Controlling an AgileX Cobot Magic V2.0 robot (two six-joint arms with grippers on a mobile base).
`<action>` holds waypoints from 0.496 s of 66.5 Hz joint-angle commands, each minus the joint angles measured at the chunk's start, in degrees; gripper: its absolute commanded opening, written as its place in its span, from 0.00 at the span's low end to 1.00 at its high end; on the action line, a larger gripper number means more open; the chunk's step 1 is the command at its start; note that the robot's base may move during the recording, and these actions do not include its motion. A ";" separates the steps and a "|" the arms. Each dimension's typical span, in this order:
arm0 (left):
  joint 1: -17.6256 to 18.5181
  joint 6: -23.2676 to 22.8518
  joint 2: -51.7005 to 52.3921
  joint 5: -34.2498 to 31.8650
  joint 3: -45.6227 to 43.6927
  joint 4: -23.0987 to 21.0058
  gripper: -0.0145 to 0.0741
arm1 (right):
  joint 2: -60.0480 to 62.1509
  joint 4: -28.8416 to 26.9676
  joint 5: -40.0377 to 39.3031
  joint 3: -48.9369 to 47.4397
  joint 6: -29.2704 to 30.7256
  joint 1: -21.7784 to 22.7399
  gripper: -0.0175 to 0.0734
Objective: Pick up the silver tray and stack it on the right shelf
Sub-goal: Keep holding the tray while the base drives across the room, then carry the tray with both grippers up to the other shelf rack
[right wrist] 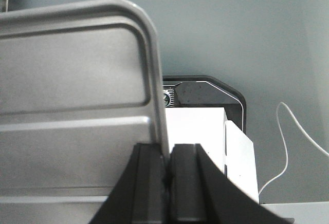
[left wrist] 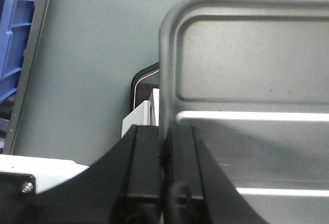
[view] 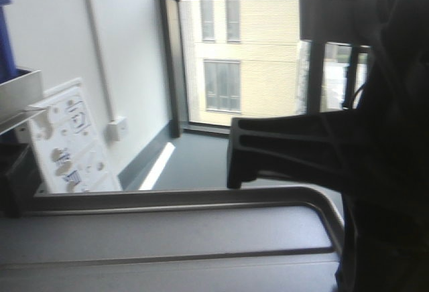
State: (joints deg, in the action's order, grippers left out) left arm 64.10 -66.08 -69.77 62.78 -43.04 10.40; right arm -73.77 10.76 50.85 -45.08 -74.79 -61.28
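Note:
The silver tray (view: pixel 167 238) is held level above the grey floor and fills the bottom of the front view; two long ribs run across its floor. My left gripper (left wrist: pixel 164 131) is shut on the left rim of the silver tray (left wrist: pixel 247 59), one finger inside the rim and one outside. My right gripper (right wrist: pixel 167 149) is shut on the right rim of the silver tray (right wrist: pixel 72 70) in the same way. The right arm (view: pixel 382 171) is a dark mass at the right of the front view. The right shelf is out of view.
A blue bin (left wrist: pixel 15 39) sits behind a metal rail (left wrist: pixel 31 64) at the far left. A dull grey shelf beam shows at the left edge. A white foam panel (view: pixel 67 144) leans on the wall near the window (view: pixel 228 57). Below the tray are a white box (right wrist: pixel 205 131) and a white cable (right wrist: pixel 293 126).

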 commanded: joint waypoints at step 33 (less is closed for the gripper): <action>0.39 0.83 1.18 13.91 -0.81 1.74 0.05 | 1.74 4.05 2.78 -1.57 -0.54 0.48 0.27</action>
State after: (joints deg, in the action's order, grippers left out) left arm 64.10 -66.08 -69.77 62.78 -43.04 10.40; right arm -73.77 10.76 50.85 -45.08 -74.79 -61.28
